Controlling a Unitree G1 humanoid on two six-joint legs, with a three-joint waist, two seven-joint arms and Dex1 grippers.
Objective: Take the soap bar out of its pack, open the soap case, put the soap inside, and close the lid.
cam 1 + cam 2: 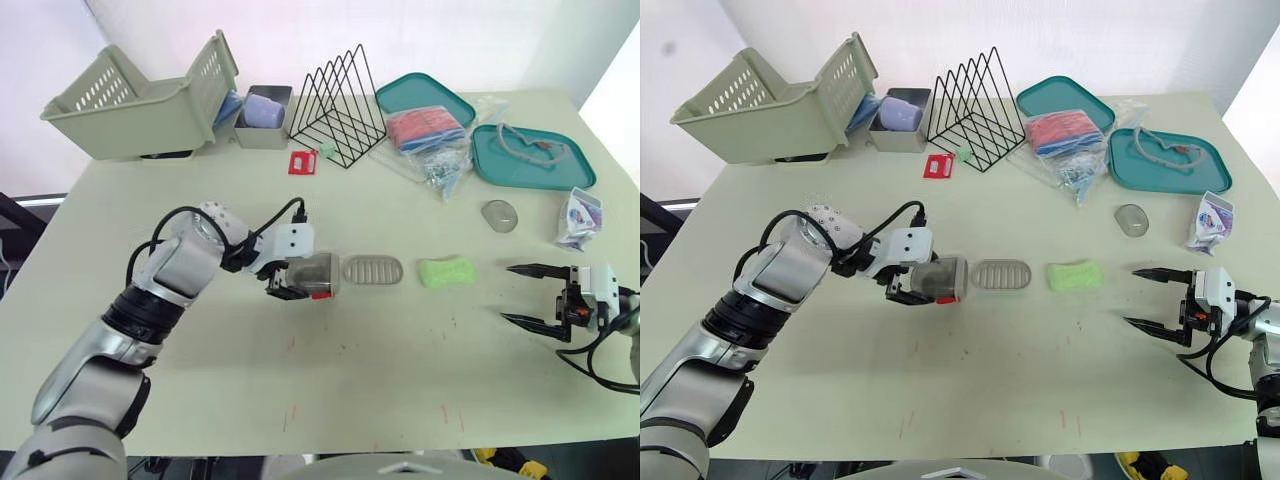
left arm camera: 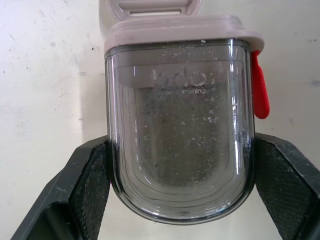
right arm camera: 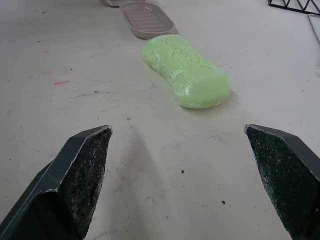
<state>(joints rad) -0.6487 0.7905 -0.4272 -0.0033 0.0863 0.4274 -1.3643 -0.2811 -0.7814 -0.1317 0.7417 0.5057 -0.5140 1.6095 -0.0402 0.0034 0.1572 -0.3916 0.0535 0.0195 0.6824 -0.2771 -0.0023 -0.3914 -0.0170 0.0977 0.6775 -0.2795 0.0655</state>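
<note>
The soap case (image 1: 318, 275) lies open at the table's middle. My left gripper (image 1: 298, 284) is shut on its clear grey half (image 2: 180, 145), which has a red latch (image 2: 259, 92). Its beige ribbed half (image 1: 372, 269) lies flat on the table towards the right. The bare green soap bar (image 1: 447, 271) rests just right of that half, apart from it. My right gripper (image 1: 508, 293) stands open a short way right of the soap, pointing at it, fingers (image 3: 80, 175) wide and nothing between them. The purple and white soap pack (image 1: 580, 216) lies near the right edge.
Along the back stand a tipped beige basket (image 1: 140, 100), a grey bin (image 1: 264, 118), a black wire rack (image 1: 338, 105) and two teal trays (image 1: 530, 155) with bagged items (image 1: 430, 135). A red card (image 1: 302, 162) and a clear oval piece (image 1: 499, 215) lie on the table.
</note>
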